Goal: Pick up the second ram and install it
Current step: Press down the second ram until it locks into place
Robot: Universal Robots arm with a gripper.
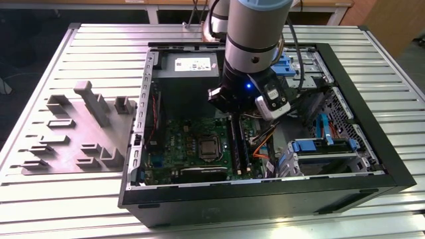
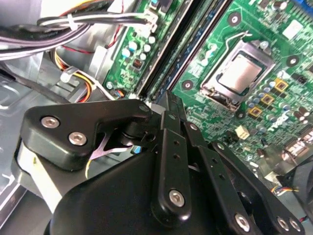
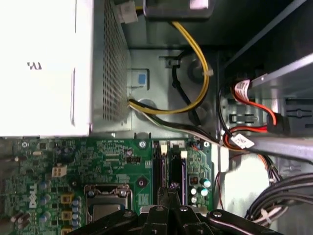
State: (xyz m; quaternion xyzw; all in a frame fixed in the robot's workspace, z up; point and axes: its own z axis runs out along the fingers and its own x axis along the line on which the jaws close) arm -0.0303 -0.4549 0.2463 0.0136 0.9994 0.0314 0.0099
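Note:
My gripper (image 1: 232, 118) reaches down into the open computer case (image 1: 359, 164), over the memory slots of the green motherboard (image 1: 186, 144). In both wrist views its black fingers (image 3: 169, 193) are shut, tips (image 2: 168, 98) pressed together right over the slots. The second ram (image 1: 237, 144), a long dark stick, stands edge-up in a slot (image 3: 176, 169) and runs away from the fingertips as a bluish-green strip (image 2: 188, 54). The tips do not pinch its top edge; I cannot tell whether they rest on it.
The power-supply box (image 1: 192, 64) lies just past the slots' far end. The processor socket (image 2: 239, 73) sits beside them. Bundled cables (image 3: 195, 93) and a blue-trimmed drive cage (image 1: 319, 147) crowd the exterior view's right. Grey holder blocks (image 1: 79, 129) stand outside the case.

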